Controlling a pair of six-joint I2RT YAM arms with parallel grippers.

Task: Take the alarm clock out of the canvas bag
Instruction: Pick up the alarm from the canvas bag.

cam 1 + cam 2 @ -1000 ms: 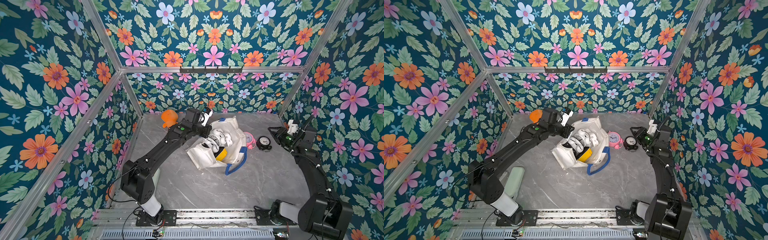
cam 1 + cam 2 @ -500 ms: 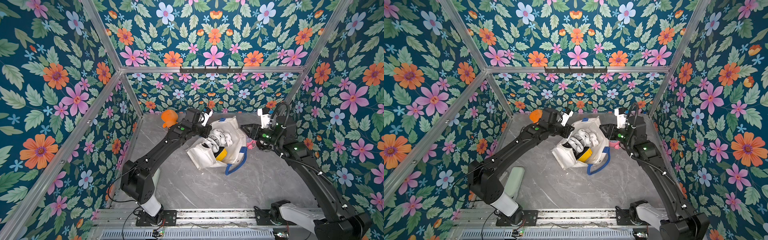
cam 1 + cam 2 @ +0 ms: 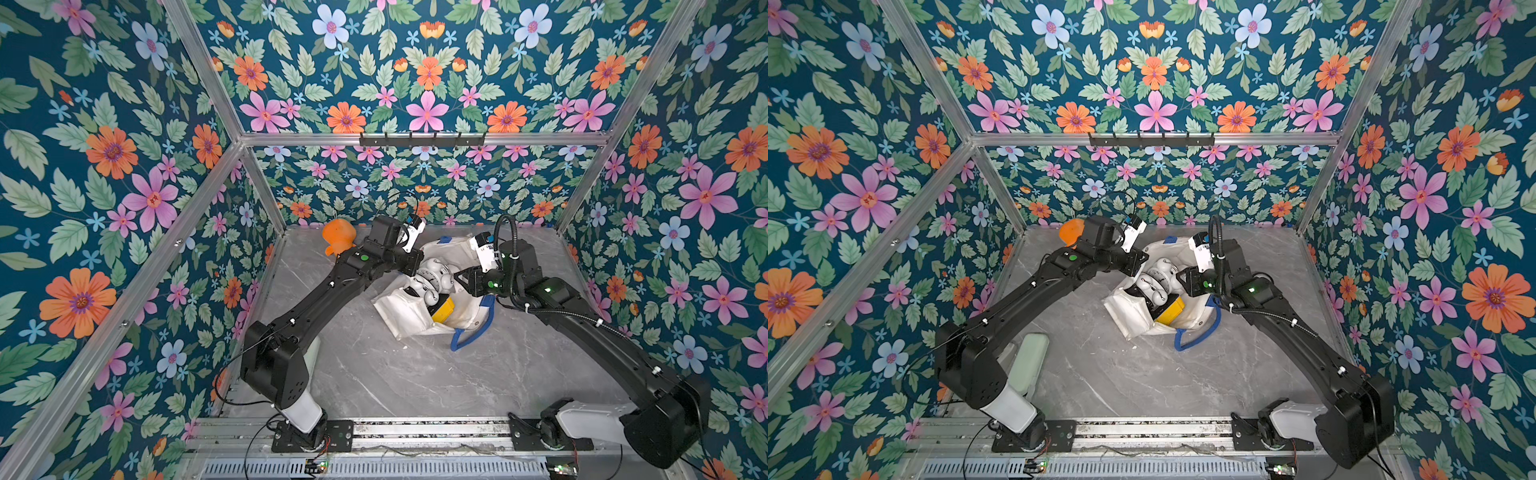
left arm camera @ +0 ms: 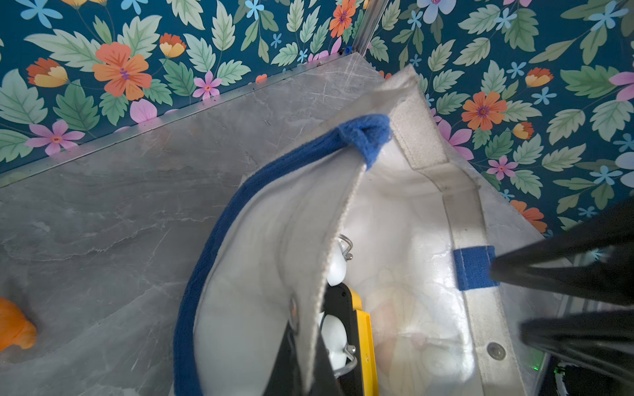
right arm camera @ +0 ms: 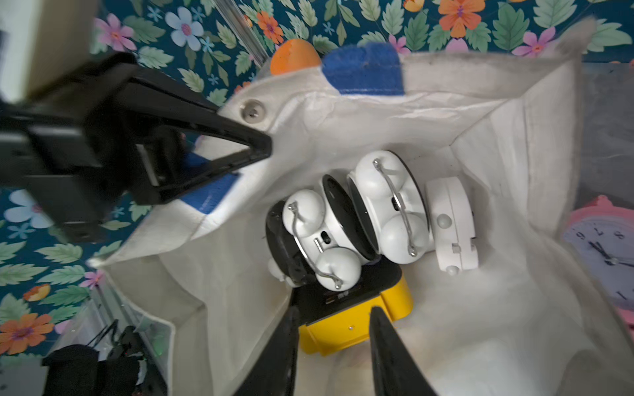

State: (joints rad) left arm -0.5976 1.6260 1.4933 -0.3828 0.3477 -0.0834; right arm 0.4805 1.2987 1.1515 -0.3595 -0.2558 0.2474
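The white canvas bag lies on the table with its mouth held open. My left gripper is shut on the bag's rim beside a blue handle. Inside lie two white twin-bell alarm clocks, a flat white clock and a yellow and black clock. My right gripper is open in the bag's mouth. Its fingers are still above the yellow clock, not around it.
A pink alarm clock stands outside the bag, by its right side. An orange plush toy sits in the back left corner. A pale green object lies by the left arm's base. Flowered walls close in three sides.
My right arm has swung from the table's right side to the bag's mouth, and it now hides the clocks standing outside. The left arm and the bag have stayed still.
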